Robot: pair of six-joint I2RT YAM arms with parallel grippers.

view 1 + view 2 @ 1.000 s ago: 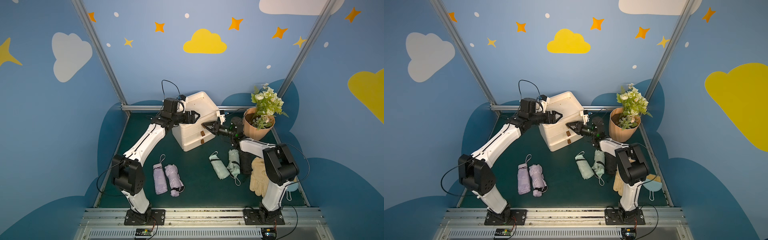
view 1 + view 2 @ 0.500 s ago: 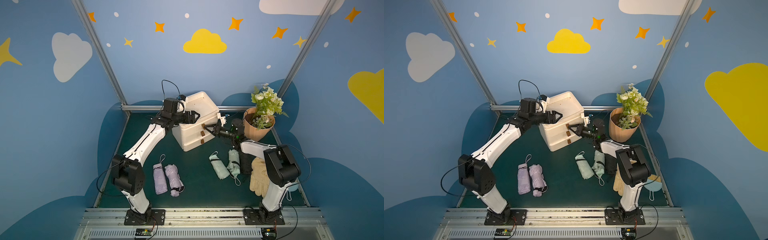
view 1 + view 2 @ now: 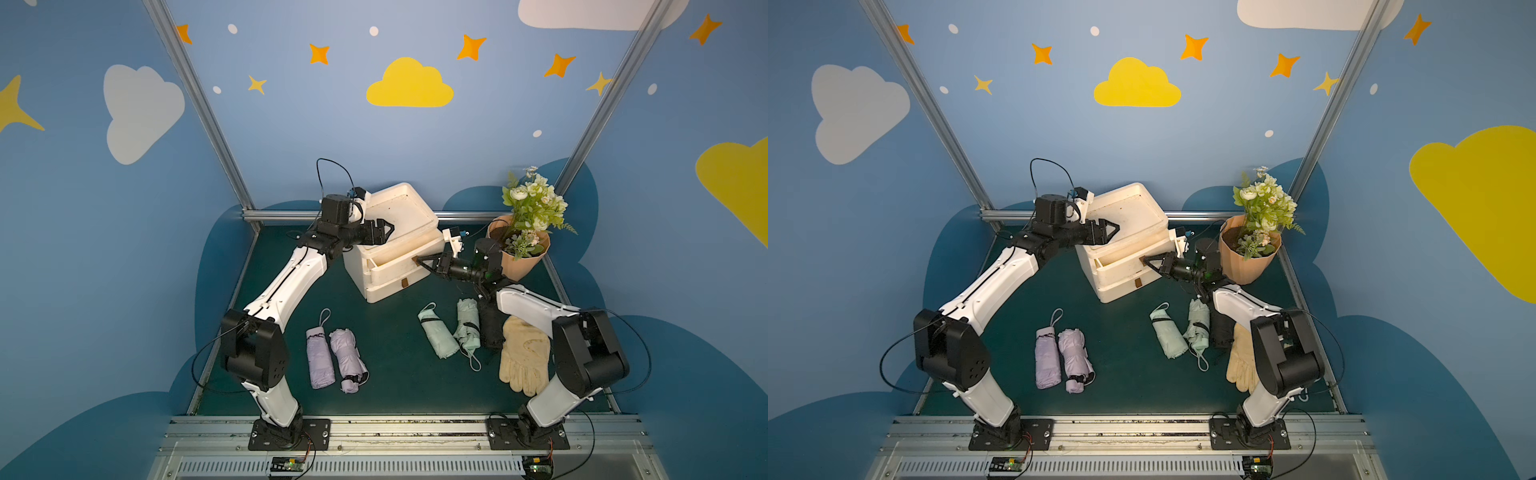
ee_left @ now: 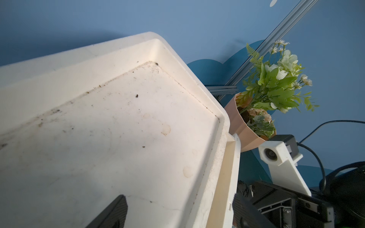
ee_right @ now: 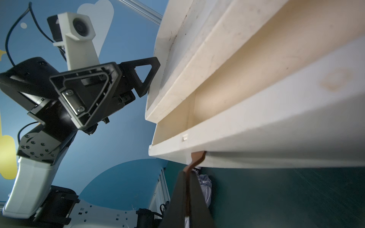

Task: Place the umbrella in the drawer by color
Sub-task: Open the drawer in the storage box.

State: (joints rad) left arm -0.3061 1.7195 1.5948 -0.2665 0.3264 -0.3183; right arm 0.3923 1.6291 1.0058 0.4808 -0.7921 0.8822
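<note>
The right gripper pinches the top drawer's brown tab; the drawer stands slightly out. The left gripper, jaws spread, sits at the cabinet's top edge. Bare mat lies in front.

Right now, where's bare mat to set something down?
Bare dark green mat between the two lilac folded umbrellas and the two mint folded umbrellas, in front of the white plastic drawer cabinet. Crowded by the right arm: black folded bundle, cream fabric glove.
</note>
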